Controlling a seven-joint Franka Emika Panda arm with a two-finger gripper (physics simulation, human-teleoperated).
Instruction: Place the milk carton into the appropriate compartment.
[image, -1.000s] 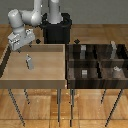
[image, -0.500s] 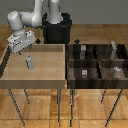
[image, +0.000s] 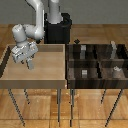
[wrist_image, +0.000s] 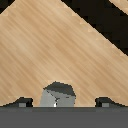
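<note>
The milk carton (image: 30, 63) is a small pale grey body with a darker, narrower top, and it stands in the light wooden bin (image: 50, 80) on the exterior view's left, near that bin's left wall. In the wrist view the carton (wrist_image: 59, 96) looks faceted, with a dark grey upper face and lighter grey sides, and it lies over the warm wood grain of the bin floor (wrist_image: 55, 45).

The gripper (image: 28, 59) hangs directly over the carton. Its white, blocky hand is tilted, and its dark fingers reach down around the carton's top. In the wrist view two dark fingertips (wrist_image: 21, 103) show, one on each side of the carton, with a gap between each tip and the carton's faces. So the jaws stand wide and hold nothing; the carton sits between them, not touched as far as the pictures show.

The bin is a shallow tray with raised tan walls and a smooth floor, and it stands on thin metal legs. Just beside it, on the exterior view's right, stands a dark wooden box (image: 97, 80) divided by partitions into several compartments. Small grey blocks (image: 84, 73) lie in some of them. The arm (image: 37, 17) is white and rounded, and it rises from a black base (image: 59, 27) behind the bins.
</note>
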